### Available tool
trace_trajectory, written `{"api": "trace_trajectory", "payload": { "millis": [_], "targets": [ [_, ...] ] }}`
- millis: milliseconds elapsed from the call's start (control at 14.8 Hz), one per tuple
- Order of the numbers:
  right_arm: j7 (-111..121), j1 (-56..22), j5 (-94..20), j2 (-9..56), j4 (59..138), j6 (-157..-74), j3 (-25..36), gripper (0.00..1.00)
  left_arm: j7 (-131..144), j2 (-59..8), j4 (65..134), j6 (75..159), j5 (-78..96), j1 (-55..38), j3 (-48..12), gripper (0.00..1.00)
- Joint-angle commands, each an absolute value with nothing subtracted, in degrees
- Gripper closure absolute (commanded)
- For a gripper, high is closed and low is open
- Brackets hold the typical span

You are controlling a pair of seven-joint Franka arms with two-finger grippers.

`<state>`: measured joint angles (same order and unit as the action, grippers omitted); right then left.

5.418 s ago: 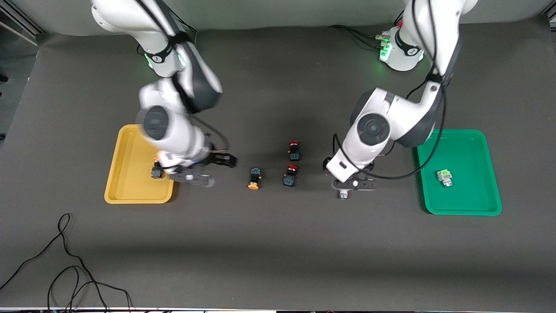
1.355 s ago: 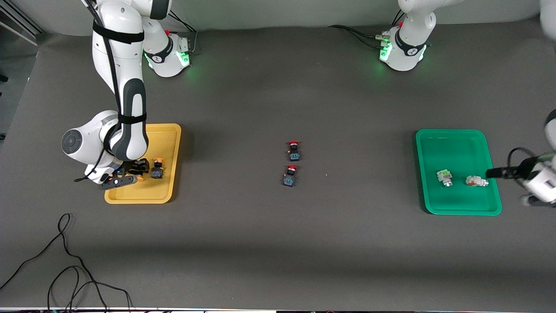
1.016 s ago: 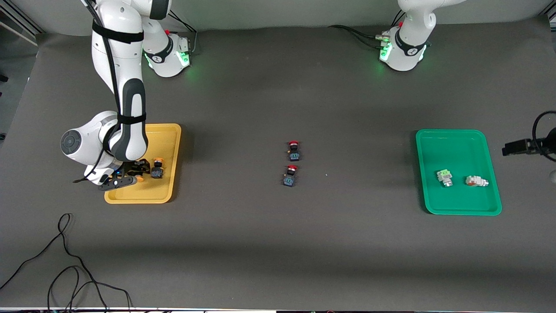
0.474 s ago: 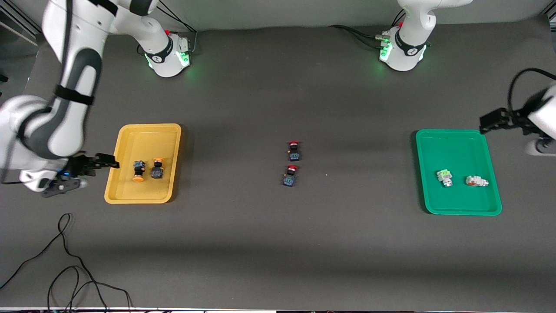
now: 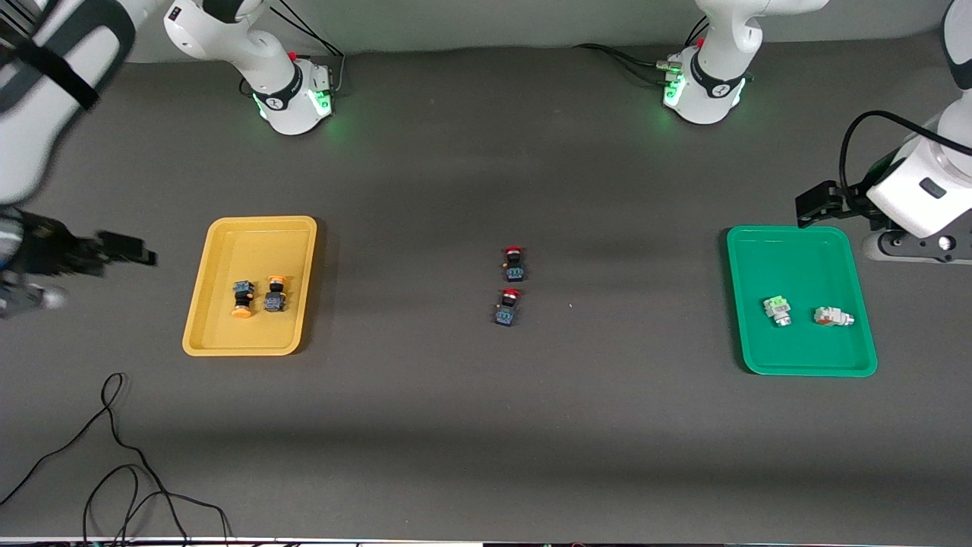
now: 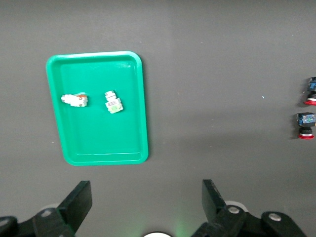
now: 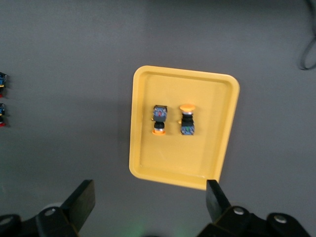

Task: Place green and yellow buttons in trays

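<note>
The yellow tray (image 5: 250, 334) holds two dark buttons with orange-yellow caps (image 5: 242, 298) (image 5: 275, 295), side by side. The green tray (image 5: 805, 258) holds two white buttons, one with a pale green part and one with an orange-red part. My left gripper (image 5: 814, 205) is open and empty, up in the air over the table beside the green tray; its wrist view shows the open gripper (image 6: 145, 197), the tray (image 6: 94, 138) and both buttons (image 6: 75, 99) (image 6: 113, 101). My right gripper (image 5: 125, 249) is open and empty, raised over the table beside the yellow tray (image 7: 173, 163).
Two dark switches with red caps (image 5: 514, 262) (image 5: 507, 306) lie in the middle of the table between the trays. A black cable (image 5: 114, 456) loops near the front edge at the right arm's end. The arm bases (image 5: 292, 91) (image 5: 702, 83) stand along the back.
My right gripper let go of the second orange-yellow button in the yellow tray and rose away. My left gripper left the second green button in the green tray and pulled back upward.
</note>
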<state>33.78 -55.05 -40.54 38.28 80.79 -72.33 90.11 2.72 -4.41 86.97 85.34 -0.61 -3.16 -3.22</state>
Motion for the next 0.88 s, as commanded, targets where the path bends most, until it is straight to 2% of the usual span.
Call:
{"api": "trace_trajectory", "payload": {
  "millis": [0, 271, 542, 813],
  "targets": [
    [32.43, -54.76, -39.46, 38.15, 75.6, -68.12, 95.17, 0.0, 2.99, -1.23, 90.88, 87.02, 1.84, -2.99, -2.38, 0.01],
    [32.34, -55.54, -36.39, 38.06, 74.79, -66.8, 95.98, 0.0, 1.67, -0.35, 90.44, 85.08, 1.76, -1.49, -0.98, 0.01],
    [25.16, -59.93, -36.39, 38.23, 74.62, -66.88, 95.71, 0.0, 1.84, -0.44, 89.48, 85.08, 1.14, -5.79, 2.72, 0.01],
    [19.95, -61.17, -36.91, 38.5, 74.44, -67.15, 95.36, 0.0, 2.64, -0.61, 89.04, 85.25, 0.79, -10.27, 5.52, 0.01]
  ]
}}
